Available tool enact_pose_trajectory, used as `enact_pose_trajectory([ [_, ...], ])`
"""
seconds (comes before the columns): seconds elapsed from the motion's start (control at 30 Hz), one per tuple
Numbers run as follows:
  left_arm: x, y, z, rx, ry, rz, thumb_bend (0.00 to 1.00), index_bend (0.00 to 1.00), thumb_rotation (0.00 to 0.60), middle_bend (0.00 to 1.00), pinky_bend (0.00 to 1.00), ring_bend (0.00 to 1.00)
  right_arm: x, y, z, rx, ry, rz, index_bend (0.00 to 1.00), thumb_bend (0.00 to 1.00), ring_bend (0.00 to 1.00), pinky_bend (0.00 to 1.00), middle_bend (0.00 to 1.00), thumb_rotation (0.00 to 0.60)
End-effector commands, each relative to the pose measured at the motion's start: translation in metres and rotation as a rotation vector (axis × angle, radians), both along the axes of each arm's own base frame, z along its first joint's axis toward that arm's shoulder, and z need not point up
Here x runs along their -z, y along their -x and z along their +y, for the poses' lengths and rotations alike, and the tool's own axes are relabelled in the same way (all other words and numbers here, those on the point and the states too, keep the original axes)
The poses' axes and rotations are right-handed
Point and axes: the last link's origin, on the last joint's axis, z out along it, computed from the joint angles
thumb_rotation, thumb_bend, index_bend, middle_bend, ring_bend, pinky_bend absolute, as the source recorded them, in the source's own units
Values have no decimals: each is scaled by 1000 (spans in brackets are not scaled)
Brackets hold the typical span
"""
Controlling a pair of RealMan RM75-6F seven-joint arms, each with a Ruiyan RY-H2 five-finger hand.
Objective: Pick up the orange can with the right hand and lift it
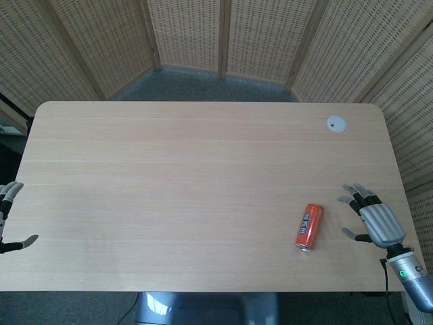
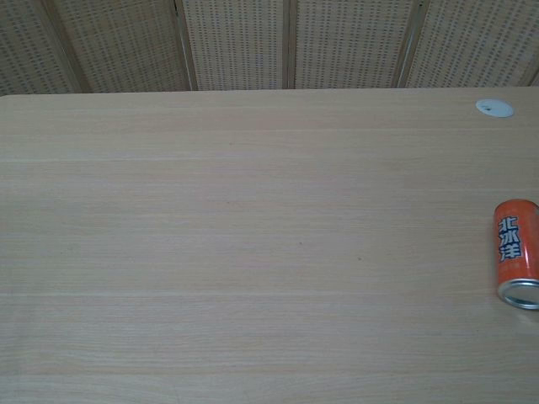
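Although it lies on its side, the can [image 2: 515,251] shows white Chinese characters edged in dark blue on its orange wall, which read 北冰洋. Its silver end faces the table's [image 1: 169,169] near edge. It rests just left of the right hand [image 1: 373,218], not touching it; that hand's fingers are spread and hold nothing. Well apart, the left hand [image 1: 9,217] is also spread at the table's left edge.

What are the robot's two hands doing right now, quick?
Left hand: open, holding nothing, at the table's left edge.
Right hand: open, fingers spread, beside the orange can but not touching it.
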Motion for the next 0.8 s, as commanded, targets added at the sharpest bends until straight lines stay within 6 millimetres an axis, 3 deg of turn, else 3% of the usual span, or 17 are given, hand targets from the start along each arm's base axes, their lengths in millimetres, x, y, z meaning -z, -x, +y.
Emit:
enact_pose_trajectory([
  [0.03,3,1,1,-6,9,5,0,0,600,0,0,0,0,4,-6,-50,-19,36,220,225,0,167,87,600],
  [0.17,6,1,0,-10,14,13,0,0,600,0,0,0,-6,16,-3,-127,-39,146,204,232,0,165,10,600],
  [0.4,11,0,1,-11,16,29,0,0,600,0,0,0,-14,51,19,-188,-135,348,49,234,0,2,0,600],
  [0.8,32,-5,4,-2,77,36,0,0,600,0,0,0,18,68,24,-237,-264,494,43,244,0,0,0,600],
])
